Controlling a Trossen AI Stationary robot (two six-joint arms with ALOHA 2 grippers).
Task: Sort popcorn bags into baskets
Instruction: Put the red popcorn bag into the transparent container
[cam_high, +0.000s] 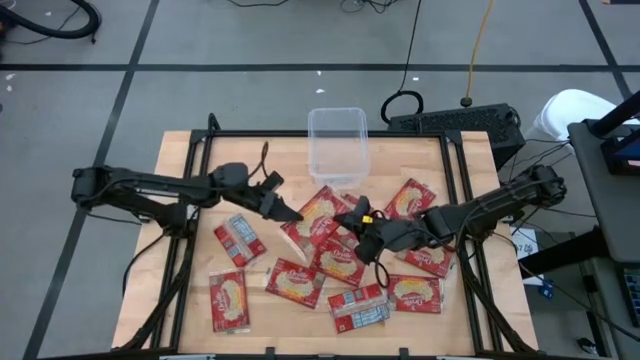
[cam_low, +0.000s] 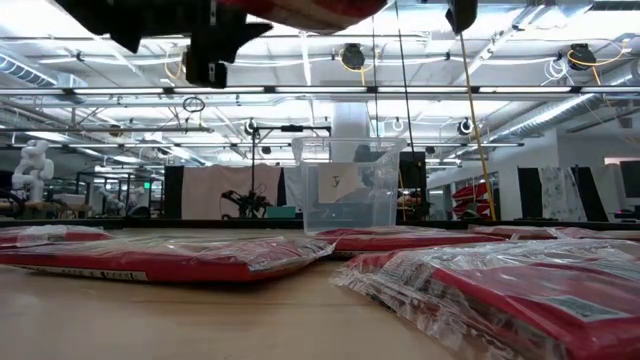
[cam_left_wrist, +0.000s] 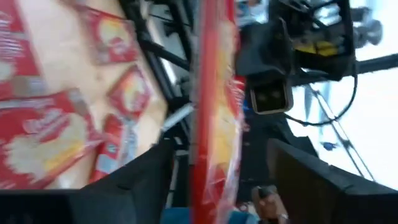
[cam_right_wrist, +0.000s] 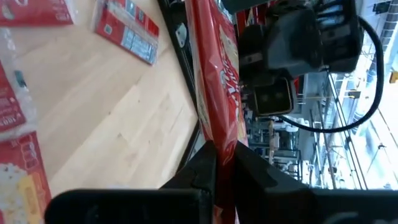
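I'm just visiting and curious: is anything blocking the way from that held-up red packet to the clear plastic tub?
Nothing visible does. The right gripper holds the red popcorn packet in the air, and the clear rectangular plastic tub stands open beyond it.

**Count on the bench: popcorn bags, tub, arms**

About ten red popcorn bags (cam_high: 295, 281) show from above; the cluster at the middle overlaps, so the exact number is uncertain. One clear plastic tub (cam_high: 338, 146) stands at the far edge of the bench (cam_high: 190, 165). Two dark arms reach in, each with one hand: left hand (cam_high: 288, 212), right hand (cam_high: 352, 219).
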